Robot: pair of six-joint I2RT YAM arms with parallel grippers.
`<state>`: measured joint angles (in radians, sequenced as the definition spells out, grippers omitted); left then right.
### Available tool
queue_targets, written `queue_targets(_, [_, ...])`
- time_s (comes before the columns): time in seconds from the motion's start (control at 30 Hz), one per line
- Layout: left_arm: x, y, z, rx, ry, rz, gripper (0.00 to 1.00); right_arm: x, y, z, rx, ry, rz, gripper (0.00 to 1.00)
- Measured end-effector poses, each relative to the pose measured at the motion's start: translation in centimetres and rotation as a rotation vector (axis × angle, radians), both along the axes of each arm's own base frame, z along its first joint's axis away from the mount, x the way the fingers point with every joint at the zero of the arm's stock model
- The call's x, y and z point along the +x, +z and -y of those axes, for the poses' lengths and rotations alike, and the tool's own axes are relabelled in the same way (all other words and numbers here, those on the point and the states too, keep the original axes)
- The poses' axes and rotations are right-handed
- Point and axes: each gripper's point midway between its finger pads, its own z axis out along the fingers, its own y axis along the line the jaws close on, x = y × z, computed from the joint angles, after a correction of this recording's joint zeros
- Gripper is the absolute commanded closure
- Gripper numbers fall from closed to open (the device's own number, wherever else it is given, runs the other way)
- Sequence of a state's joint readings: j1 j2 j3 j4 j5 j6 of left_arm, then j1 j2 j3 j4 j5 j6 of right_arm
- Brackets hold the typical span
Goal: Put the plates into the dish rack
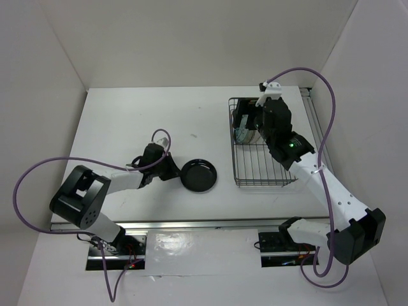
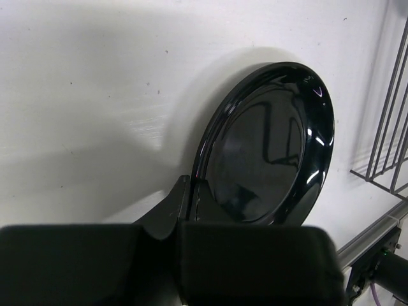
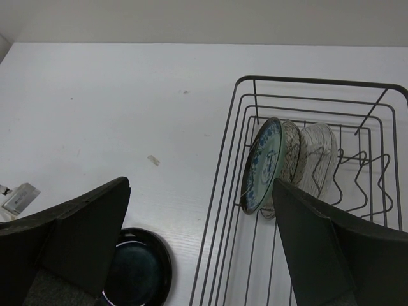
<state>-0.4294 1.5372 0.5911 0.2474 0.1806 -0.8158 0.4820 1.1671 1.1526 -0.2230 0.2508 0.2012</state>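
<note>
The glossy black round plate point(image 1: 198, 176) lies on the table left of the dish rack point(image 1: 242, 180). My left gripper point(image 1: 171, 169) is shut on its near-left rim; in the left wrist view the fingers point(image 2: 172, 207) pinch the rim of the black plate point(image 2: 268, 146). The teal-patterned plate point(image 3: 262, 164), the beige plate point(image 3: 291, 150) and the white patterned plate point(image 3: 317, 159) stand upright side by side in the dish rack point(image 3: 319, 81). My right gripper point(image 3: 201, 191) hangs open and empty over the rack's far left part point(image 1: 254, 121).
The rack's wires point(image 2: 389, 127) show at the right edge of the left wrist view. White walls close in the table at the back and sides. A metal rail point(image 1: 210, 224) runs along the near edge.
</note>
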Motion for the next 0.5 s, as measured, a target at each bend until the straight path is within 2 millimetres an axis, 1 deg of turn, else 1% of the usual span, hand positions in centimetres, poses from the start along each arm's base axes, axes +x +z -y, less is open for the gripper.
queue_targets(0.13, [-0.3,0.6,-0.2,-0.003,0.002,0.015,1.00,-0.1,0.1,-0.5,0.004,0.018,0.002,0.00])
queue_targets(0.2, [-1.0,1.6,-0.7,-0.003,0.005,0.035,1.00,-0.3,0.2,-1.4,0.014,0.069,0.010,0.00])
queue_targets(0.23, [-1.3,2.5,-0.9,-0.006,0.009,0.054,1.00,-0.4,0.1,-1.9,0.020,0.100,0.015,0.00])
queue_targets(0.3, [-1.7,5.1,-1.3,-0.023,0.006,0.127,1.00,-0.8,-0.3,-3.1,0.025,0.176,0.012,0.00])
queue_targets(0.33, [-1.8,6.8,-1.5,-0.037,0.003,0.180,1.00,-1.1,-0.6,-3.7,0.023,0.214,0.004,0.00])
queue_targets(0.43, [-2.1,13.1,-1.7,-0.096,-0.011,0.368,1.00,-2.0,-1.4,-5.4,0.020,0.327,-0.010,0.00])
queue_targets(0.5, [-2.4,16.5,-1.6,-0.132,-0.025,0.470,1.00,-2.7,-1.9,-6.8,0.025,0.420,-0.013,0.00])
